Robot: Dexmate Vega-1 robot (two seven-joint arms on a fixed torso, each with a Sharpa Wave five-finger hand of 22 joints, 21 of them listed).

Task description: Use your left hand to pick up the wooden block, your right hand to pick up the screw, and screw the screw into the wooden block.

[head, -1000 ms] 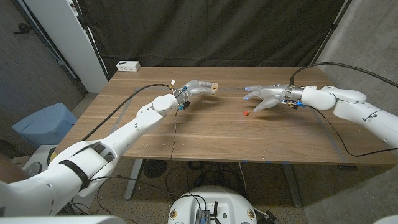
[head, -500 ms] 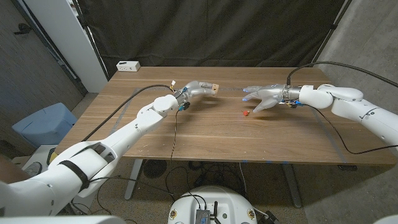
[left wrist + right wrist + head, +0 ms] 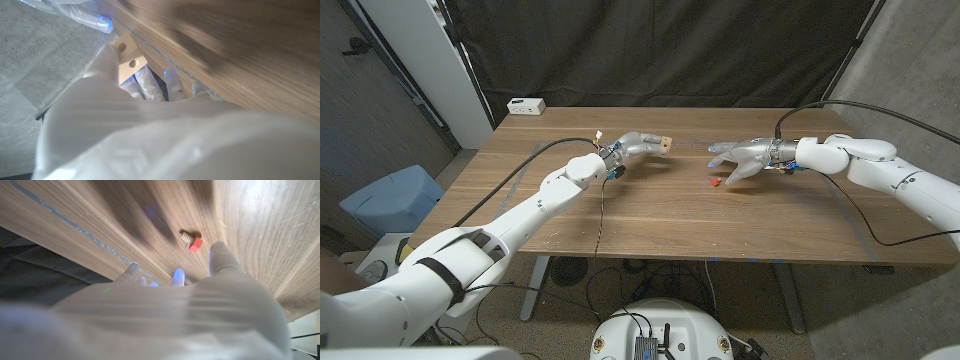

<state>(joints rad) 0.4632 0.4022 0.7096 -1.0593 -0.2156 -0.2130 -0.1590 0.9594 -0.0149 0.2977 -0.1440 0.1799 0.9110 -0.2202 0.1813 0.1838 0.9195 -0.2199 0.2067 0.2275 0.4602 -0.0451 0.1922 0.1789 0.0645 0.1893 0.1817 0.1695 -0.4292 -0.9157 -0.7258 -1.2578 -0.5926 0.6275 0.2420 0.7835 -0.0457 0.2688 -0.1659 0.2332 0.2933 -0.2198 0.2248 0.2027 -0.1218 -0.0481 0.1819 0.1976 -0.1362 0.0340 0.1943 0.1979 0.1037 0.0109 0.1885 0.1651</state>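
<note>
Wooden block [image 3: 663, 142] is gripped in left hand [image 3: 638, 142], held above table [image 3: 620, 215]. Screw [image 3: 715, 182], red-headed, lies on table w/ right hand [image 3: 740, 160] just beside it, fingers spread, nothing held.

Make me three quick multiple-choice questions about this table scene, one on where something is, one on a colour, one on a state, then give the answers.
1. Where is the screw?
A. on the table near the right hand
B. in the left hand
C. on the white box

2. What colour is the screw's head?
A. blue
B. red
C. green

3. What is the left hand doing?
A. resting empty
B. pressing the table
C. holding the wooden block

Answers: 1 A, it lies on the table just by the open right hand. 2 B, the right wrist view shows it red. 3 C, the wooden block sits between its fingers.
</note>
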